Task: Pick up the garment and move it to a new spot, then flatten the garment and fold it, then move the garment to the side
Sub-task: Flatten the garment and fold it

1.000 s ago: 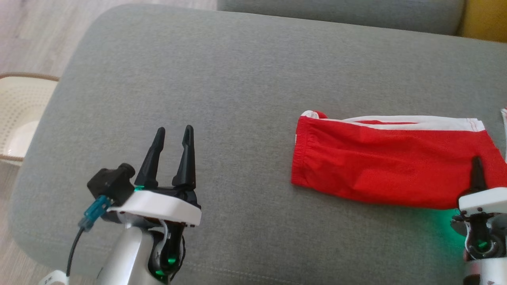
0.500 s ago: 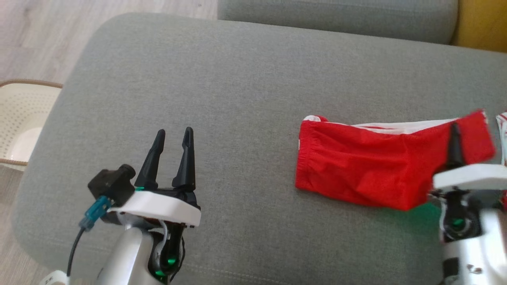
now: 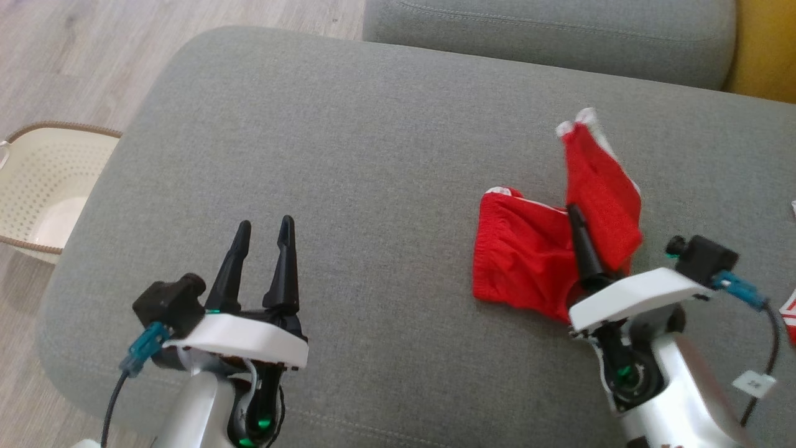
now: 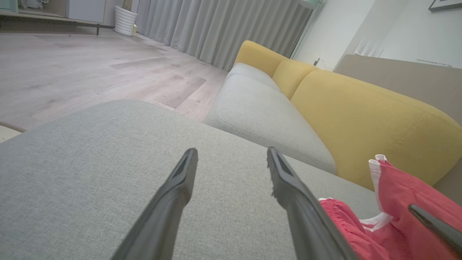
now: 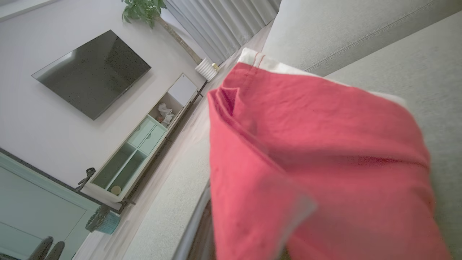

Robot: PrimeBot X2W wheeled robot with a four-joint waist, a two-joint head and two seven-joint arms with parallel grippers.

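Observation:
A red garment with white trim [image 3: 516,261] lies on the right half of the grey cushion [image 3: 348,143]. Its right end [image 3: 600,186] is lifted and stands up over the flat part. My right gripper [image 3: 587,218] is shut on that raised end; one dark finger [image 3: 579,239] shows and the cloth hides the other. The right wrist view has the red cloth [image 5: 306,162] draped close in front, covering the fingers. My left gripper [image 3: 265,223] hovers open over bare cushion at the lower left, holding nothing. Its wrist view shows its open fingers [image 4: 231,151] and the garment [image 4: 400,187] to the right.
A cream perforated basket [image 3: 43,180] stands on the wooden floor left of the cushion. A grey sofa seat [image 3: 547,31] and a yellow backrest [image 3: 765,50] lie beyond the far edge. Red-and-white cloth [image 3: 790,308] shows at the right edge.
My right gripper has lifted the garment's right end and carried it up and leftward over the rest. The head camera shifted slightly. The left gripper has stayed open in place.

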